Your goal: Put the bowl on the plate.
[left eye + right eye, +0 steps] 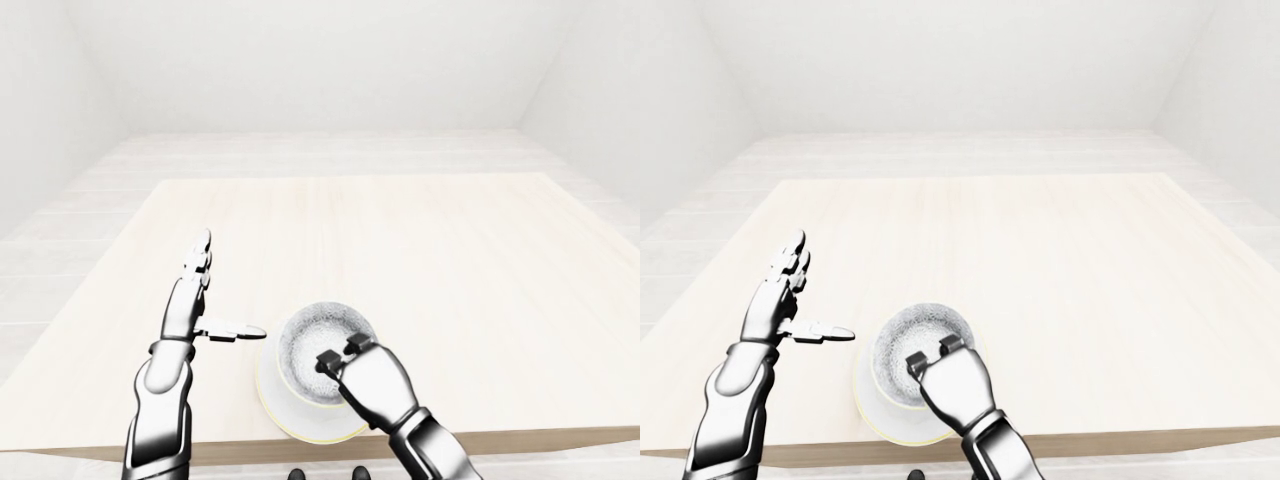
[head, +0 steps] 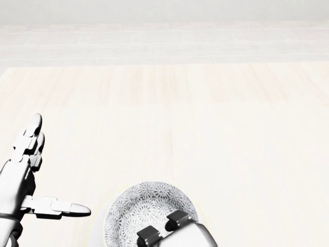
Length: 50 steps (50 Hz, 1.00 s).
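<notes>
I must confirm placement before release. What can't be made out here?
Whether the bowl touches the plate: eye views, bowl's own wall hides the underside.
Plate's lower rim: head view, cut off by bottom edge.
Thumb of the right robot hand: all views, hidden under its palm.

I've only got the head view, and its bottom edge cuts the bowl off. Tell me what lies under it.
Observer: In the left-eye view the bowl is over a pale plate. The plate's rim shows whole below the bowl, close to the near edge of the table. I cannot tell if they touch.
Operator: Report the right hand's grip.
Observer: The right hand comes up from the view's bottom. Two dark fingertips hook over the bowl's lower-right rim, and the palm is outside the wall.
Operator: Now the left arm.
Observer: The left hand is open, left of the plate and apart from it. Its forearm rises from below the table's near edge.
</notes>
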{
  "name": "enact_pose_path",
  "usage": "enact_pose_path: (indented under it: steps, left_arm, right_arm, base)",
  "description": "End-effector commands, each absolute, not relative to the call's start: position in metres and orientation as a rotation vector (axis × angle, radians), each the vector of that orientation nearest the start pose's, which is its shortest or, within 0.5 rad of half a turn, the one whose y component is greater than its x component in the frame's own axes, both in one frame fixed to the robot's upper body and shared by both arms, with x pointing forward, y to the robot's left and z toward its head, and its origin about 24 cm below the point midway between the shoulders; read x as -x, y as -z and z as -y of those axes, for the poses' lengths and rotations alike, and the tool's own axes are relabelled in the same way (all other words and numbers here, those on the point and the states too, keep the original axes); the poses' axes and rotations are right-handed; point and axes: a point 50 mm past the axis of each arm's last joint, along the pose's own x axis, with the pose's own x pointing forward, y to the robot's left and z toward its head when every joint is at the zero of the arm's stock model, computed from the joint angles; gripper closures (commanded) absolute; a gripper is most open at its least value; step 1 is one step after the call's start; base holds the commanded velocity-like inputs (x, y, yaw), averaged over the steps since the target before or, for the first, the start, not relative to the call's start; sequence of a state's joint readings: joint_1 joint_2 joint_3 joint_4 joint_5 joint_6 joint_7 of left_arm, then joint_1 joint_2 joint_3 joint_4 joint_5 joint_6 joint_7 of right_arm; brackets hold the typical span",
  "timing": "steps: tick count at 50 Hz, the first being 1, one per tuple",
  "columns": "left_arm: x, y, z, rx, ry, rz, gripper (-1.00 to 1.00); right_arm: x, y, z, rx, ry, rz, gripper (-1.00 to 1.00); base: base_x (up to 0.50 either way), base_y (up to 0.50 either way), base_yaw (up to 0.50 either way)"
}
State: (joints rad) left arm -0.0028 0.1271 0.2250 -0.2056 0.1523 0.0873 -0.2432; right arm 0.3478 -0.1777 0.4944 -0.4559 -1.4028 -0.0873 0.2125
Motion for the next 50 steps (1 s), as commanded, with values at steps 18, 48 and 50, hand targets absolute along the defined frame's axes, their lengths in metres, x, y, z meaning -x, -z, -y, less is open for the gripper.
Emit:
enact_pose_path:
  steps: [18, 48, 50]
  left_arm:
    - [-0.247, -0.083, -0.213, -0.296, -0.001, 0.065, -1.0]
    - [-0.25, -0.085, -0.213, -0.306, -0.001, 0.07, -1.0]
    - [-0.25, -0.086, -0.212, -0.304, 0.001, 0.076, -1.0]
  right_arm:
    - [-0.159, -0.074, 0.067, 1.409, -0.524, 0.308, -0.22]
    - [-0.153, -0.091, 0.092, 1.388, -0.435, 0.266, -0.3]
    - [-0.152, -0.09, 0.095, 1.399, -0.432, 0.254, -0.3]
  base:
    - [0.0, 0.0, 0.0]
    - [0.0, 0.0, 0.0]
    - [0.0, 0.0, 0.0]
